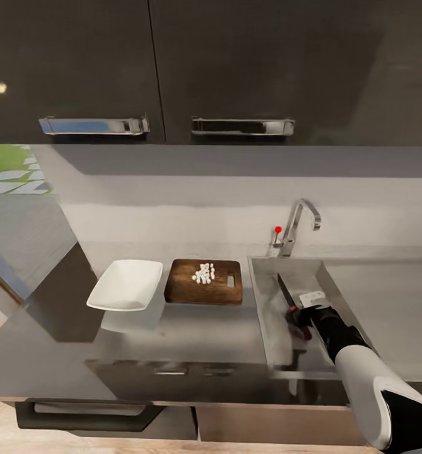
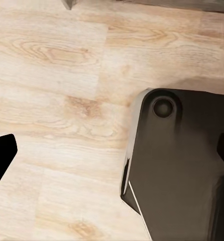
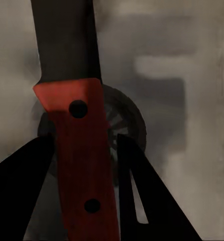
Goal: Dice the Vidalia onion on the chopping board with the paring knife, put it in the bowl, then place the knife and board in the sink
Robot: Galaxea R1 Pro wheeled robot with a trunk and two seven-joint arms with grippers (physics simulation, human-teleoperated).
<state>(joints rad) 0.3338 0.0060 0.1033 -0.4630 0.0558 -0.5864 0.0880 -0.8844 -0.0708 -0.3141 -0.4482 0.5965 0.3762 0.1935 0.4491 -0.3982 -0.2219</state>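
**A:** Over the sink (image 1: 280,328), right gripper (image 1: 297,313) clamped on the paring knife (image 1: 285,293) by the red handle, blade pointing away toward the faucet (image 1: 297,224). Wrist view: fingers (image 3: 147,201) either side of the handle, drain (image 3: 127,125) right underneath.

**B:** Why there?

**A:** Looks like the put-away step, knife going into the basin. Held low over the drain, so letting go should drop it flat inside. Not released yet.

**B:** Onion?

**A:** Diced onion (image 1: 204,273), small white cubes, sitting on the chopping board (image 1: 204,282). Bowl (image 1: 126,284) just left of the board, looks empty. So my read is the dice haven't gone in the bowl, and the board can't go to the sink with them on it.

**B:** Left gripper?

**A:** Left wrist view has wood floor (image 2: 57,100) and a dark piece of the robot's base (image 2: 182,165). Dark finger tip (image 2: 1,155) at the edge; can't tell if it's wide or narrow.

**B:** Surface, room?

**A:** Grey glossy surface (image 1: 173,334), reflective. Drainboard (image 1: 387,302) right of the basin. Dark wall cabinets (image 1: 160,63) with chrome bar handles above, pale backsplash, light wood floor below.
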